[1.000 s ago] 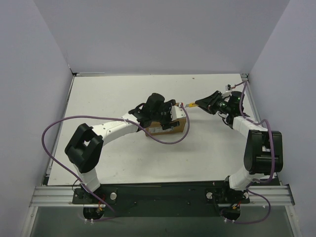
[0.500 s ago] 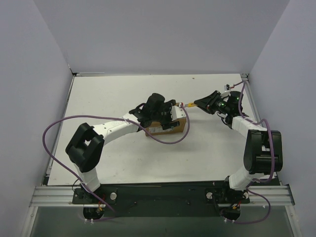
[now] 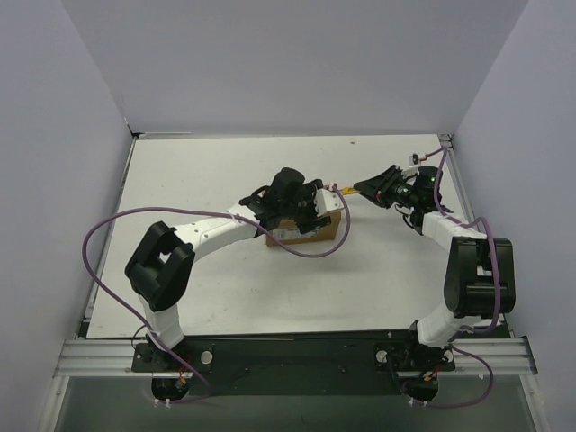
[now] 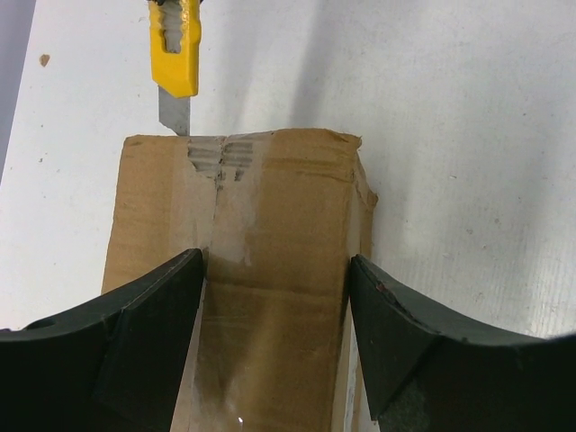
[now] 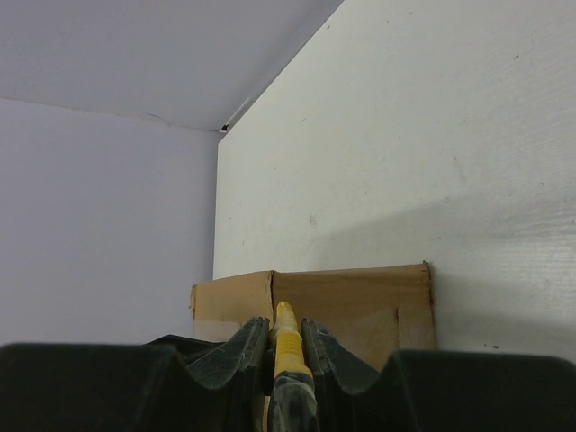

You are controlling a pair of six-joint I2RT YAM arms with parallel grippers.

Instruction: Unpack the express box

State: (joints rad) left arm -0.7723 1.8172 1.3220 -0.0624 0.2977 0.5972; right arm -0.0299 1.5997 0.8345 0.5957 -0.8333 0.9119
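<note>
Right now your express box (image 4: 270, 207) shows as a plain brown corrugated carton with a strip of clear tape (image 4: 225, 297) running lengthwise down the seam of its top. At the far end of that seam the paper skin is torn away and the ribbed corrugation shows through, and the far right corner is a little crumpled. It sits near the middle of the white surface (image 3: 207, 180), closer to your right arm's side. Your left claw (image 4: 276, 261) is spread wide directly over the box top, one dark finger (image 4: 144, 333) on the left of the taped seam and the other on the right. Whether the fingers press on the cardboard or hover just above it cannot be told. Your right claw (image 5: 286, 324) is closed narrowly on a yellow utility knife (image 4: 175, 45), pointing at the box from its far end. The grey blade (image 4: 173, 115) meets the top edge just left of the torn seam. A white label (image 3: 292, 233) lies on the side of the box nearest the arm bases, but its printing is too small to read.
</note>
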